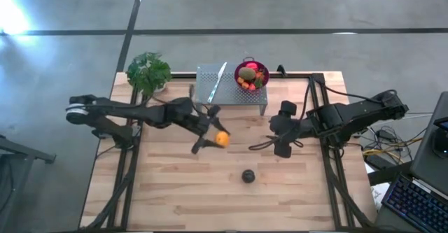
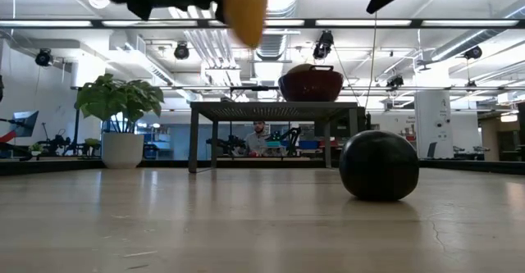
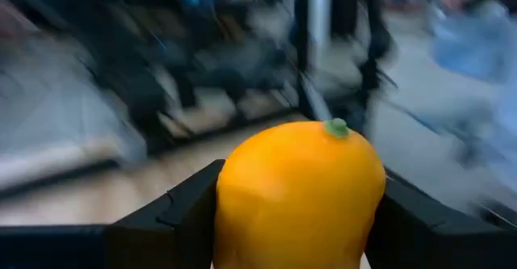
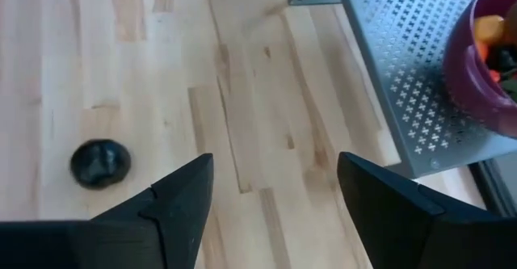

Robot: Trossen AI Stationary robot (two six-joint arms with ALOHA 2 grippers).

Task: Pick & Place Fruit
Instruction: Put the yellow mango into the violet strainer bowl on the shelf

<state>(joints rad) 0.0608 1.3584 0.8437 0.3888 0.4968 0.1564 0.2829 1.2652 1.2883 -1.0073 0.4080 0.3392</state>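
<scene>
My left gripper (image 1: 213,136) is shut on an orange toy fruit (image 1: 222,139) with a small green stem nub (image 3: 336,127), held above the table's middle. A dark purple ball (image 1: 248,176) rests on the wood nearer the near edge, large in the low view (image 2: 379,165). More fruits, red, orange and olive-green, lie in the purple colander bowl (image 1: 260,69) on the grey perforated stand (image 1: 210,85). My right gripper (image 1: 285,140) hangs open over the table right of centre, touching nothing; its wrist view shows the ball (image 4: 100,163) and the bowl (image 4: 477,67). My left gripper pinches the orange fruit (image 3: 299,192) between its two fingers (image 3: 182,212), one on each flank. The fruit is lifted clear of the table, seen high in the low view (image 2: 244,9), its stem end pointing away from the wrist.
A leafy green plant in a white pot (image 1: 148,71) stands at the far left corner. The metal stand fills the far middle of the table. Bare wood (image 1: 175,191) lies along the near side. Cables hang off the right edge; a person (image 2: 259,135) sits far behind the table.
</scene>
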